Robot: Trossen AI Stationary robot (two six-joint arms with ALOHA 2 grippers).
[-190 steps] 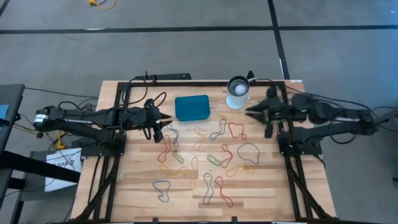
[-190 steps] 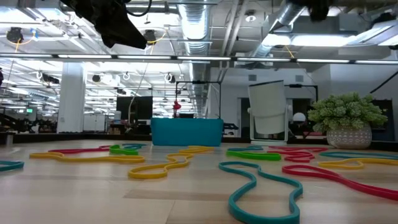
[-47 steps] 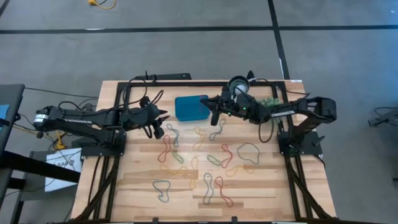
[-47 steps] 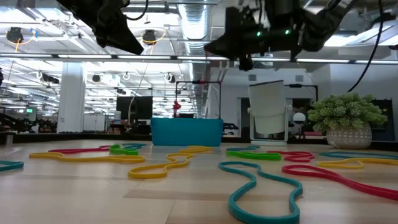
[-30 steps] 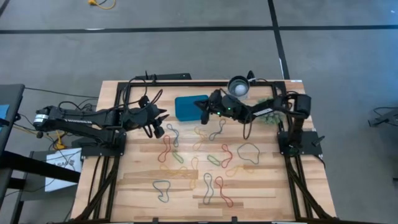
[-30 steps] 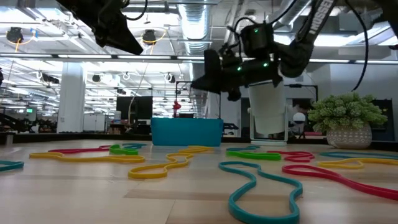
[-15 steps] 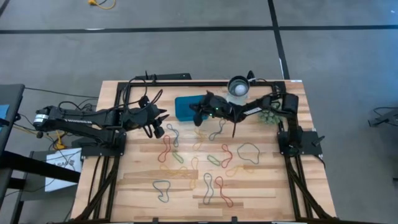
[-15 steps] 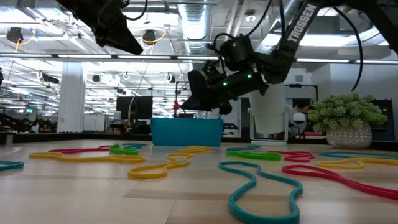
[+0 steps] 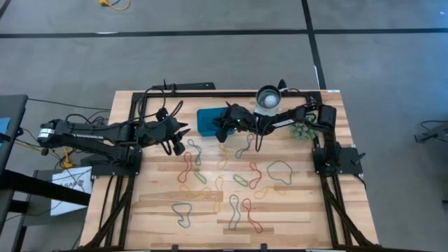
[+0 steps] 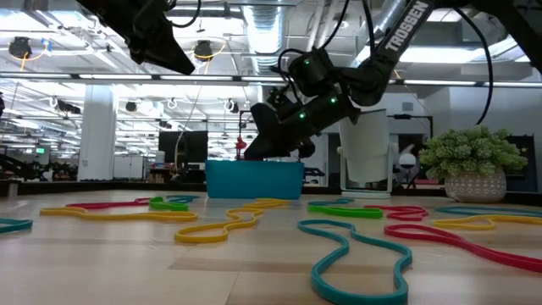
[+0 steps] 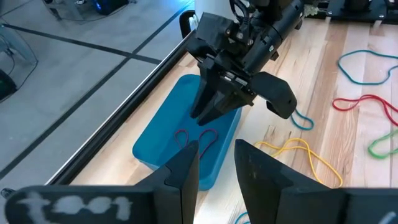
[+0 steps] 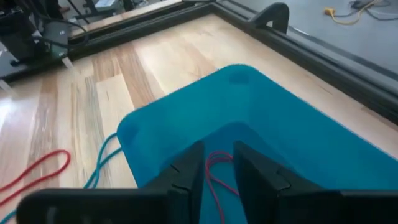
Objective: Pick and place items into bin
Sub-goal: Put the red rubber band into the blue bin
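Rubber-band loops lie scattered over the desk, and one red loop rests on the floor of the teal bin, directly under the right tool. That tool hangs low over the bin, tilted down toward it, its fingers parted with a narrow gap and nothing between them — released, with the red loop lying loose just below the tips. In the left wrist view the same tool shows from the side, its tips inside the bin's outline and above the red loop.

Beside the bin, toward the right arm's side, stands a round white-and-metal cup, and past it a spiky green plant ball sits near the desk's edge.

On the bin's other side the left tool hovers above the desk, apart from the bin, fingers slightly parted and empty.

The other loops — red, orange, yellow, green and teal — spread across the middle and front of the desk, among them a red loop and a teal loop nearest the low camera.
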